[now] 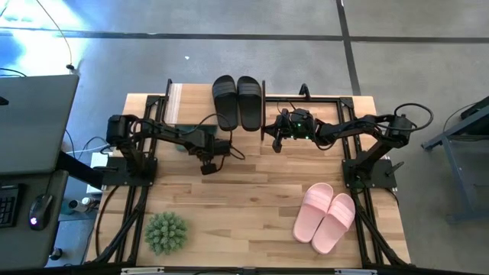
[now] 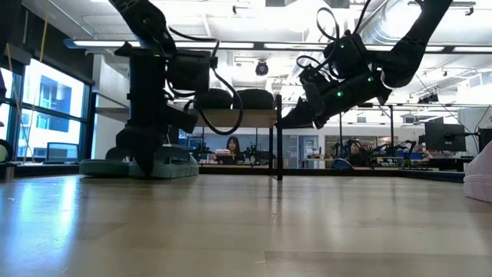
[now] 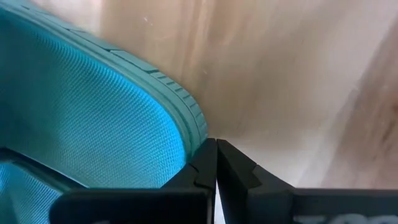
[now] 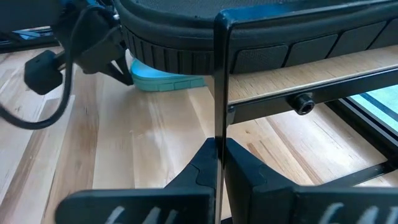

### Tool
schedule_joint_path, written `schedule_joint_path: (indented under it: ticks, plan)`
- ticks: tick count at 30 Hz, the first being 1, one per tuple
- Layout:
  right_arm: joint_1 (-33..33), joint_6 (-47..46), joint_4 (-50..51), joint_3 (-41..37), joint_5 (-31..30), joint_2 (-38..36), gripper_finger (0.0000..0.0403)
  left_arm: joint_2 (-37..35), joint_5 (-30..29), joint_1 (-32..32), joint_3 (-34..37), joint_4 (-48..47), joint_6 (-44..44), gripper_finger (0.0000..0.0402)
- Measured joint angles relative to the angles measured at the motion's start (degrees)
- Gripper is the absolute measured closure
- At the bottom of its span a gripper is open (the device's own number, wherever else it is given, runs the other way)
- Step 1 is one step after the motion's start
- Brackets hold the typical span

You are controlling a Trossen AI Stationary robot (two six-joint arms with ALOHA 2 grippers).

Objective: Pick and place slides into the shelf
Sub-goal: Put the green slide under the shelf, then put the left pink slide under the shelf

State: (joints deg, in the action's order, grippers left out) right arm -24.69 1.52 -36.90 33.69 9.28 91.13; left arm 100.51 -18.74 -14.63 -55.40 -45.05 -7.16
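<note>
Grey concrete floor surrounds my light wooden table (image 1: 252,183), and level across it I look into a large hall with windows, ceiling lights and a person (image 2: 231,146) sitting at a desk far behind.

My left gripper (image 3: 216,163) has its jaws pressed together with nothing between them, tips right beside the ribbed edge of a green slide (image 3: 81,112) that lies on the table at the left end of the shelf (image 1: 177,97). From above, that gripper (image 1: 208,166) sits low, just near of the shelf, and the green slide (image 1: 183,147) is mostly hidden under my arm.

My right gripper (image 4: 217,155) is also closed tight on the shelf's thin right post (image 4: 221,74), above the table. From above, it (image 1: 276,145) is at the shelf's right end, pointing left.

On the shelf's top board (image 4: 298,71) rests the black pair (image 1: 237,101), side by side, toes away from me; its ribbed sole (image 4: 180,43) overhangs the board's edge. The lower level under the board looks bare where I can see it, and past the post I see the green slide (image 4: 163,79) on the table.

The pink pair (image 1: 326,217) lies on the near right part of the table, well apart from both grippers. A spiky green plant ball (image 1: 166,231) sits at the near left.
</note>
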Motion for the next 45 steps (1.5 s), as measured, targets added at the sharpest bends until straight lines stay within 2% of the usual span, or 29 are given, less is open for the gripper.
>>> schedule_joint_path:
  ticks: [9, 15, 19, 22, 26, 32, 36, 39, 45]
  plan:
    - [0.0, 0.0, 0.0, 0.0, 0.0, 0.0, 0.0403, 0.0, 0.8, -0.7, 0.0, 0.1, 1.4, 0.0401]
    - [0.0, 0.0, 0.0, 0.0, 0.0, 0.0, 0.0403, 0.0, 7.3, -0.3, 0.0, 0.4, 2.0, 0.0401]
    - [0.0, 0.0, 0.1, 0.0, 0.1, 0.0, 0.0403, 0.0, 8.9, 2.2, 0.0, 1.0, 2.4, 0.0398]
    - [0.0, 0.1, 0.1, 0.0, 0.2, 0.0, 0.0403, 0.0, 9.8, 4.9, -0.1, 2.0, 2.5, 0.0379]
    - [0.0, 0.2, 0.2, 0.0, 0.2, 0.0, 0.0403, 0.0, 11.8, 9.3, -2.3, 2.2, 2.4, 0.0332]
    - [0.0, 0.0, 0.2, 0.0, 0.1, 0.0, 0.0403, 0.0, 13.3, 16.5, -10.0, 2.2, 2.2, 0.0252]
    - [0.0, 0.0, 0.2, 0.0, 0.1, 0.0, 0.0403, 0.0, 13.3, 21.2, -18.2, 2.2, 2.9, 0.0217]
    - [0.0, 0.0, 0.2, 0.0, 0.1, 0.0, 0.0403, 0.0, 12.1, 24.3, -24.5, 2.2, 4.7, 0.0208]
    - [0.0, -0.2, 0.3, 0.0, 0.1, 0.0, 0.0403, 0.0, 8.7, 29.2, -33.4, 2.2, 8.2, 0.0214]
